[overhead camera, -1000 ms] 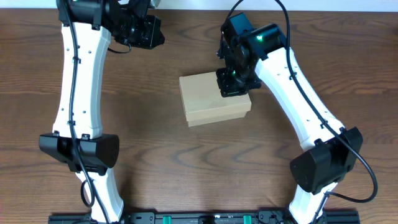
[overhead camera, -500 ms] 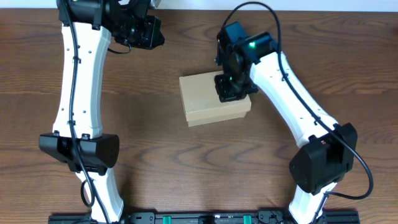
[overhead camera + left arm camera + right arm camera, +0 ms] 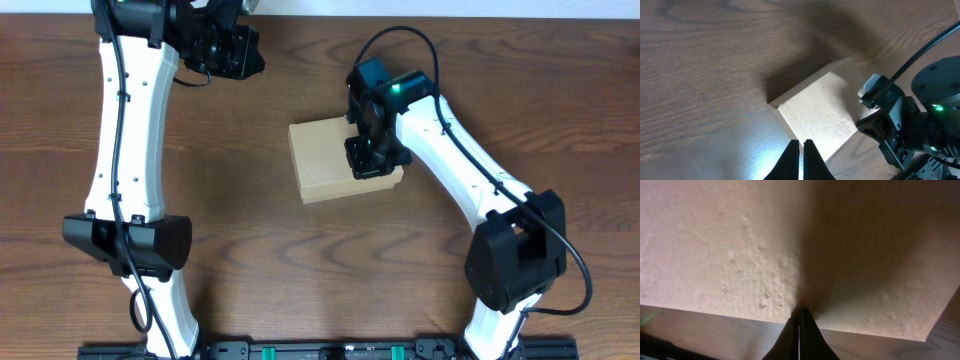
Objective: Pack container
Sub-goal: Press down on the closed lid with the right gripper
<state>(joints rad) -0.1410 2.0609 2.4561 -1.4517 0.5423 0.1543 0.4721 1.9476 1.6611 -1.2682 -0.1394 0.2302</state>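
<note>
The container [image 3: 325,158] is a plain tan cardboard box with its flap lid down, lying at the table's middle. It also shows in the left wrist view [image 3: 820,117] and fills the right wrist view [image 3: 790,245]. My right gripper [image 3: 368,160] is shut and empty, its fingertips [image 3: 800,311] pressing on the lid near the box's right end. My left gripper [image 3: 232,50] is shut and empty, held high at the back left, well away from the box; its closed fingers [image 3: 801,145] point toward the box's near corner.
The wooden table [image 3: 230,230] surrounds the box. The right arm's cable [image 3: 400,35] loops above the box. The arm bases stand at the front edge.
My right gripper has moved down toward the lid. The box has not moved under it. The left arm has not moved.
</note>
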